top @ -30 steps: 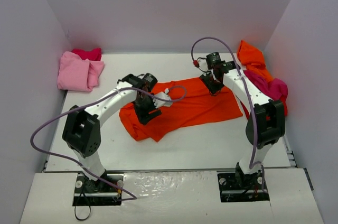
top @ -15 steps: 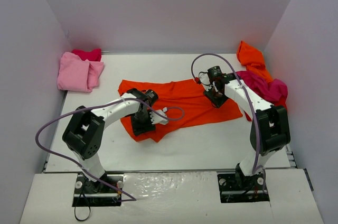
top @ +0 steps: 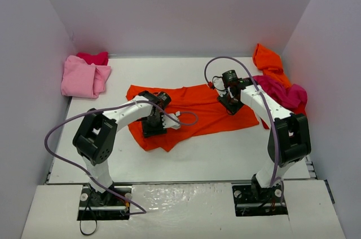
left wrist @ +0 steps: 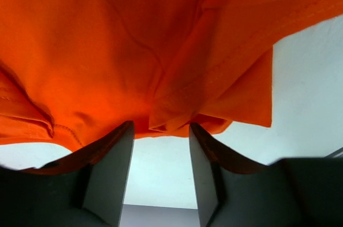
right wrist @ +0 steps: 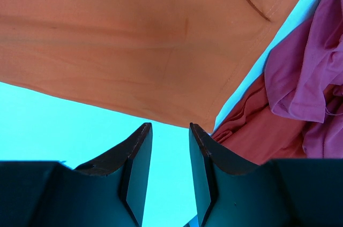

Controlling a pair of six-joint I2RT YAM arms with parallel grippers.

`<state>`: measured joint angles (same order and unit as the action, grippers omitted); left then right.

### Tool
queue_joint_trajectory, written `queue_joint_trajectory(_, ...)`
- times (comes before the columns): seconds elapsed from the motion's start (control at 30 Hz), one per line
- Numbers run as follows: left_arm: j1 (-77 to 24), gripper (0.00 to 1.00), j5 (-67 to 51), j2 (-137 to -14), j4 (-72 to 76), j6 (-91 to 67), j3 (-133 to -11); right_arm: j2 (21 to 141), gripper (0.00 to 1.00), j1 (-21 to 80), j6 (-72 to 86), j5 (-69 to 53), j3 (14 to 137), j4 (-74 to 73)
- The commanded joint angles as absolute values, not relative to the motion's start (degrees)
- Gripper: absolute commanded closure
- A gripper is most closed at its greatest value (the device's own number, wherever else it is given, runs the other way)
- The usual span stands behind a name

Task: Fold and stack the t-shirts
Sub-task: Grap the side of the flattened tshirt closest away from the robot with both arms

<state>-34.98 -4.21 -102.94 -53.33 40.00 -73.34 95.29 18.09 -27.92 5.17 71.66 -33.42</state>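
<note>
An orange t-shirt [top: 194, 109] lies spread and partly rumpled across the middle of the white table [top: 225, 157]. My left gripper [top: 153, 127] is low over its front left part. In the left wrist view the jaws [left wrist: 161, 128] are open, with a bunched fold of the orange t-shirt [left wrist: 134, 39] right at the fingertips and nothing held. My right gripper [top: 231, 104] is over the shirt's right end. In the right wrist view it [right wrist: 170, 128] is open and empty above bare table, just short of the orange t-shirt's hem [right wrist: 134, 39].
Pink shirts [top: 84, 75] lie piled at the back left by the wall. A magenta shirt [top: 285, 93] and another orange shirt [top: 268, 60] lie heaped at the back right, and the magenta one shows in the right wrist view [right wrist: 305, 72] [right wrist: 257, 136]. White walls enclose the table.
</note>
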Motion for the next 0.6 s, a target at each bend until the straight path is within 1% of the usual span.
queue_joint_trajectory(0.0,-34.3,0.63,-3.9,-103.7,-54.1,41.3,-76.9,92.3,0.69,18.5,-28.0,6.2,71.6,-33.4)
queue_joint_trajectory(0.1,-34.0,0.74,-4.1,-104.6,-54.0,41.5,-77.5,92.3,0.69,18.6,-27.9,6.4,71.3,-33.5)
queue_joint_trajectory(0.33,-33.6,0.75,-4.5,-105.3,-54.3,42.0,-77.9,92.1,0.68,18.7,-28.1,6.5,70.7,-33.4)
queue_joint_trajectory(0.37,-33.6,0.74,-4.6,-105.3,-54.6,42.0,-77.8,92.2,0.68,18.7,-28.1,6.6,70.6,-33.4)
queue_joint_trajectory(0.47,-33.5,0.63,-4.5,-104.0,-54.7,42.1,-77.3,93.0,0.68,18.8,-28.2,6.6,70.5,-33.2)
queue_joint_trajectory(0.57,-33.6,0.54,-4.5,-102.0,-54.5,42.7,-76.3,94.0,0.69,18.8,-27.9,6.3,71.0,-33.1)
